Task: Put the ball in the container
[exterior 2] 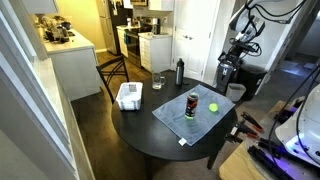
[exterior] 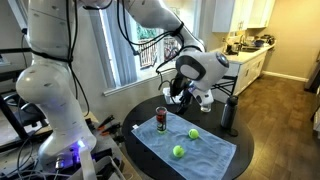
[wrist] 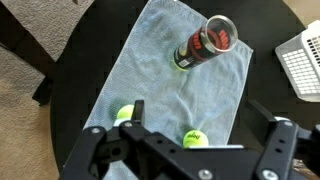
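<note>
Two yellow-green balls lie on a light blue towel [wrist: 170, 80]. In the wrist view one ball [wrist: 194, 139] shows between my fingers and the other ball [wrist: 124, 114] sits by the left finger. Both balls show in an exterior view [exterior: 193, 133] [exterior: 178, 151]; one ball shows in an exterior view [exterior 2: 213, 107]. The whitish container [exterior 2: 129, 96] stands on the table off the towel, and its corner shows at the right edge of the wrist view [wrist: 303, 60]. My gripper [wrist: 205, 125] is open and empty, held well above the table [exterior: 180, 93] [exterior 2: 227, 74].
An open tennis-ball can [wrist: 205, 42] stands on the towel [exterior: 162, 118] [exterior 2: 192, 104]. A dark bottle [exterior: 228, 113] [exterior 2: 180, 71] and a drinking glass [exterior 2: 158, 82] stand on the round black table [exterior 2: 140, 125]. A chair [exterior 2: 112, 70] stands behind it.
</note>
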Robot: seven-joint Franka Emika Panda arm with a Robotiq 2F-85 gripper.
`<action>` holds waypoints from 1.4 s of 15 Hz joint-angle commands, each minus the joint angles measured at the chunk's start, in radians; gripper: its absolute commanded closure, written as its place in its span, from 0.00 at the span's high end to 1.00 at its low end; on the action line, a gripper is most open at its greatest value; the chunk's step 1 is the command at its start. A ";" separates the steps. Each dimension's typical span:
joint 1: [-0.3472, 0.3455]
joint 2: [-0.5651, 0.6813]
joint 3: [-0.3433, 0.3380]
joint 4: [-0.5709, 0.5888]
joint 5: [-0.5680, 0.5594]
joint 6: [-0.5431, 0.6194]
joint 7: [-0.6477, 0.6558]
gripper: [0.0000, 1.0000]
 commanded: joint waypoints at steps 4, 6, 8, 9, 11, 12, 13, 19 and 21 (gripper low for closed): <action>-0.054 0.113 0.026 0.005 -0.046 0.108 0.043 1.00; -0.063 0.137 0.027 0.008 -0.061 0.124 0.053 1.00; -0.079 0.128 0.043 0.002 -0.056 0.114 0.026 1.00; -0.082 0.135 0.043 0.003 -0.057 0.115 0.026 1.00; -0.082 0.137 0.044 0.006 -0.057 0.115 0.028 1.00; -0.082 0.137 0.044 0.008 -0.057 0.115 0.030 1.00; -0.082 0.137 0.045 0.010 -0.057 0.115 0.030 1.00; -0.075 0.244 0.083 0.053 -0.004 0.185 0.112 1.00; -0.054 0.311 0.100 0.090 0.006 0.251 0.202 1.00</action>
